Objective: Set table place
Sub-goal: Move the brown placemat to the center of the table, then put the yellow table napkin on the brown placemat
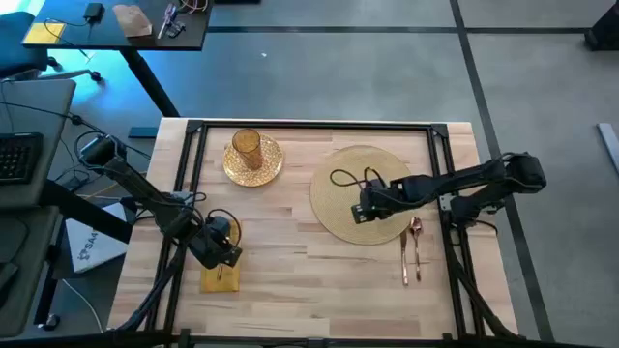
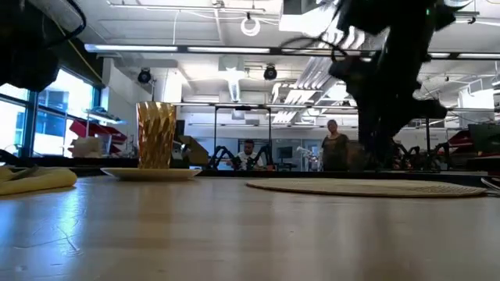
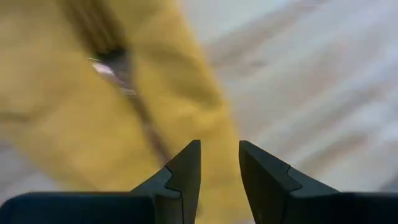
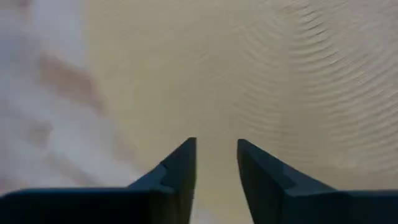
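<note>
- In the high view the left arm is covering most of the yellow napkin [image 1: 220, 278] at the near left of the tabletop [image 1: 290, 251]; the near end of the cloth and part of its far end are showing past the arm.
- In the left wrist view the napkin [image 3: 93, 93] is blurring across the frame, and a dark streak with a bright glint is lying in its fold; what that is cannot be told.
- The left tool [image 3: 219, 163] is hanging just over the napkin's edge with a narrow gap between its fingers, and nothing is sitting in that gap.
- The right arm is hiding the middle of the round woven placemat [image 1: 338, 198], and a black cable is looping over the mat beside it.
- The right tool [image 4: 216, 160] is pointing down over the placemat [image 4: 280, 74], near its edge, its fingers standing slightly apart and gripping nothing; whether the tips are touching the weave cannot be told.
- In the low view the right arm is showing only as a dark shape above the placemat [image 2: 367, 187].
- The amber ribbed glass [image 1: 247, 148] is standing upright on the gold plate [image 1: 266, 166] at the far left of the tabletop, well apart from the mat.
- The copper cutlery [image 1: 412, 249] is lying just beside the mat's near right edge; the separate pieces are too small to tell apart.
</note>
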`<state>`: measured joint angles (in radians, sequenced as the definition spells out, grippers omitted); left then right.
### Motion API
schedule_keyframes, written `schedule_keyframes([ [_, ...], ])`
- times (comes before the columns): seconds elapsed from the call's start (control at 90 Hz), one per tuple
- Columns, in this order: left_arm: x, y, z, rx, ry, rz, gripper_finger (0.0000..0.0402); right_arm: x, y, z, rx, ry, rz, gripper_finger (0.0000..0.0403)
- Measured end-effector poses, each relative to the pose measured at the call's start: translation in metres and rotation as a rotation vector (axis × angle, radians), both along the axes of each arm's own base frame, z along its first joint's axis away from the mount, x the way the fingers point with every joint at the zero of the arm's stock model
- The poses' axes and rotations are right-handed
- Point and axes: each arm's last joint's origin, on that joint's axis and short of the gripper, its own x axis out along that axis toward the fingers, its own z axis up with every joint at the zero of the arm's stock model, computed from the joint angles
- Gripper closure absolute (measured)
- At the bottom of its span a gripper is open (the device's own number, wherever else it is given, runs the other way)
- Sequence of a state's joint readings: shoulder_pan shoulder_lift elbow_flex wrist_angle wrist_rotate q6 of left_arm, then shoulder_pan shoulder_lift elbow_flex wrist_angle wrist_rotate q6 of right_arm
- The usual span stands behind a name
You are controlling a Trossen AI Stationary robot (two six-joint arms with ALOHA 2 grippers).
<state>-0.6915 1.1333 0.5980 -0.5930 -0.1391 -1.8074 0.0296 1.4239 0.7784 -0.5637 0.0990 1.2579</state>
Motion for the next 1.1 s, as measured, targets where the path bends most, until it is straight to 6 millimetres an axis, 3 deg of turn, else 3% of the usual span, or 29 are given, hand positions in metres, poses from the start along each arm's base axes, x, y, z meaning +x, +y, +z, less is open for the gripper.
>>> schedule_keyframes([
  [0.211, 0.011, -0.008, 0.014, -0.103, -0.183, -0.04, 0.0308, 0.007, -0.005, -0.038, 0.045, -0.04, 0.012, 0.0396],
  [0.367, 0.012, -0.009, 0.014, -0.119, -0.19, -0.03, 0.0308, 0.038, 0.008, -0.052, 0.085, -0.103, 0.082, 0.0397],
  [0.522, 0.013, -0.01, 0.015, -0.133, -0.195, -0.021, 0.0308, 0.079, 0.033, -0.06, 0.122, -0.13, 0.201, 0.0402],
  [0.767, 0.014, -0.01, 0.016, -0.128, -0.22, -0.008, 0.0308, 0.141, 0.093, -0.06, 0.167, -0.182, 0.387, 0.0402],
  [0.911, 0.014, -0.01, 0.017, -0.131, -0.225, -0.007, 0.0308, 0.166, 0.124, -0.054, 0.172, -0.235, 0.553, 0.0403],
  [0.989, 0.014, -0.01, 0.016, -0.13, -0.224, -0.007, 0.0308, 0.175, 0.129, -0.042, 0.165, -0.251, 0.618, 0.0403],
  [1.1, 0.012, -0.008, 0.014, -0.096, -0.204, 0.0, 0.0308, 0.182, 0.121, -0.019, 0.103, -0.229, 0.646, 0.0403],
])
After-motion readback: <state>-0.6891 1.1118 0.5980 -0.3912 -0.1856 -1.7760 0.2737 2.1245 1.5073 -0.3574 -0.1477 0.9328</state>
